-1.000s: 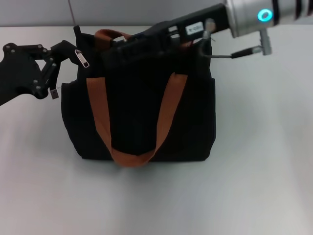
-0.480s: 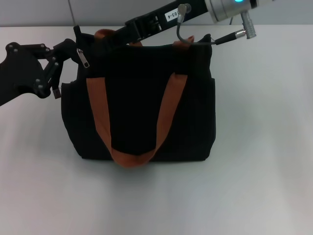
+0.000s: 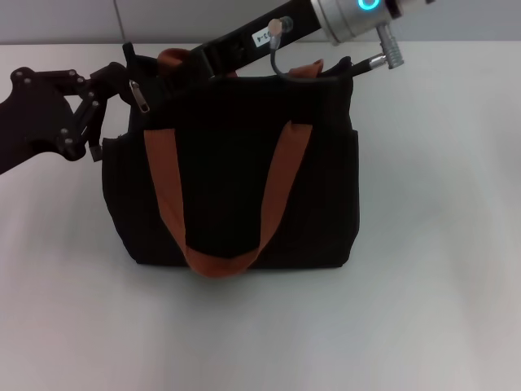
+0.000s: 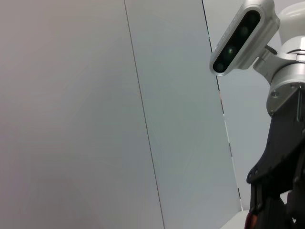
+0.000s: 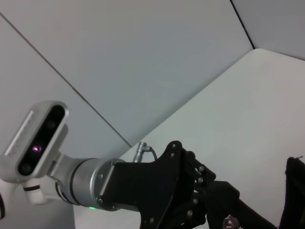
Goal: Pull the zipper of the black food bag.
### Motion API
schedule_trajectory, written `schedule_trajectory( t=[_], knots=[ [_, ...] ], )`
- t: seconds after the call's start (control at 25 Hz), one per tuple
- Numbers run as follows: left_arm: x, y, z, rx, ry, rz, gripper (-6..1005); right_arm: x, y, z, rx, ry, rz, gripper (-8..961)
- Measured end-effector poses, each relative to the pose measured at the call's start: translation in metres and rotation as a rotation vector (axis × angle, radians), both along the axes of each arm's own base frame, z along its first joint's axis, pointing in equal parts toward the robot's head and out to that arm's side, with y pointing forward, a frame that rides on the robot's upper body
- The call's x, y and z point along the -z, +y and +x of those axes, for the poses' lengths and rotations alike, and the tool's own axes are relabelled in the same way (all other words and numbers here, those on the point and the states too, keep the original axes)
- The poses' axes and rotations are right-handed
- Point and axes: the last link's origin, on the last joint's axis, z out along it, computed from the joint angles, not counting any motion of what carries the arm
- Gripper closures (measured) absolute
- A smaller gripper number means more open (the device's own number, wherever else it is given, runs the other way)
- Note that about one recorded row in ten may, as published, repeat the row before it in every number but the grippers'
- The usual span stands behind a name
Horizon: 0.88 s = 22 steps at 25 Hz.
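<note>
Left end effector (image 3: 114,85) gripping black food bag's (image 3: 236,187) top-left corner beside zipper (image 3: 138,96), right end effector state unclear

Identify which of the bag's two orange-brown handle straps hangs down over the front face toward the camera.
The near strap on the black food bag: it droops in a U down the front panel. The other strap only peeks up at the bag's far top edge, beside the right gripper.

Right pincer (image 3: 195,65) tips in front of black food bag (image 3: 236,171).

White table (image 3: 440,269), grey wall (image 4: 71,95)
</note>
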Motion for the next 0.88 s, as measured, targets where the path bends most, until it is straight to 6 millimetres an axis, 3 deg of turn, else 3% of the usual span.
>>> schedule_trajectory(
  t=[0.88],
  knots=[
    [0.002, 0.007, 0.010, 0.017, -0.012, -0.028, 967, 0.014, 0.001, -0.012, -0.030, -0.035, 0.019, 644]
  ],
)
